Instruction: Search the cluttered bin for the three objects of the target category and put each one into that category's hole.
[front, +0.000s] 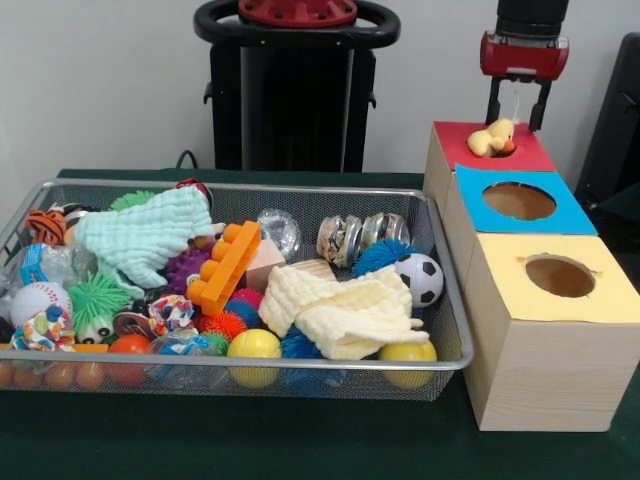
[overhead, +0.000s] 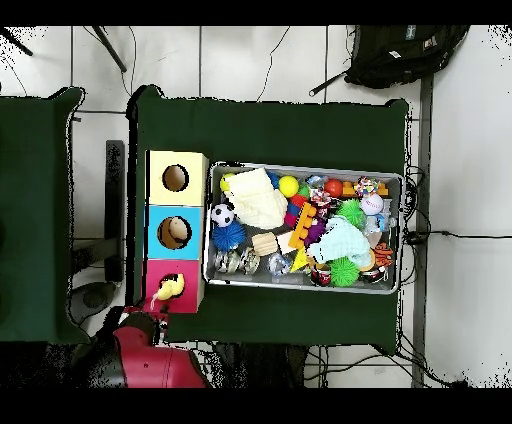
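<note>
The wire-mesh bin (front: 250, 364) sits on the green table, full of toys; it also shows in the overhead view (overhead: 300, 167). One pale-yellow duck figure with an orange beak (front: 492, 137) lies on the red-topped box (front: 535, 155), over its hole; it also shows in the overhead view (overhead: 171, 290). My gripper (front: 516, 125) hangs just above the duck, fingers apart and empty; in the overhead view it (overhead: 160, 300) is at the red box's edge. I see no other such figure in the bin.
A blue-topped box (front: 565, 215) and a yellow-topped box (front: 610, 295), each with a round hole, stand in a row with the red one beside the bin. The bin holds a soccer ball (front: 421, 278), yellow balls (front: 254, 345), cloths (front: 345, 312) and an orange brick (front: 225, 265).
</note>
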